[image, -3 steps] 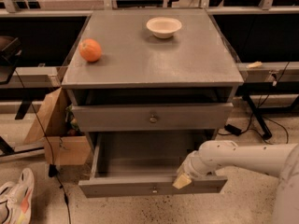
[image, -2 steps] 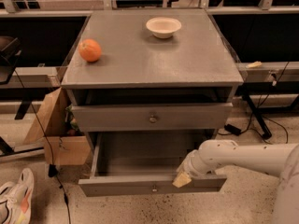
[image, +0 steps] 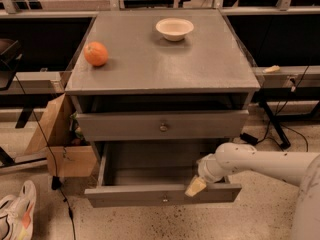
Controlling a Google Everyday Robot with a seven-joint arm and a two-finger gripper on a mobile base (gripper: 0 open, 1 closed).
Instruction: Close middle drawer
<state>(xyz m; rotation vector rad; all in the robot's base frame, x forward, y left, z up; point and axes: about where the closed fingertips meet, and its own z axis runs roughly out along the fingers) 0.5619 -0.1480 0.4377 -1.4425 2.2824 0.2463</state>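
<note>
Gripper (image: 196, 186) sits right at the top edge of the middle drawer's (image: 145, 178) front panel, a bit right of the small knob (image: 165, 199). The arm (image: 260, 164) comes in from the right side. We honestly can't tell whether it's open or closed, since the pale tip is just a blob against the grey wood. Whether it's touching the panel or hanging just inside it is hard to call too.

The drawer is pulled well out of the cabinet (image: 160, 64), its front sticking out toward us below the top drawer (image: 125, 126), which looks nearly shut.

What matters for the push, we reckon: the panel's long axis runs left to right, and the travel goes straight back into the cabinet — away from us. So the gripper wants to be on the near face of that panel, not behind it. Off-centre to the right like this, the push could skew the drawer a little.
</note>
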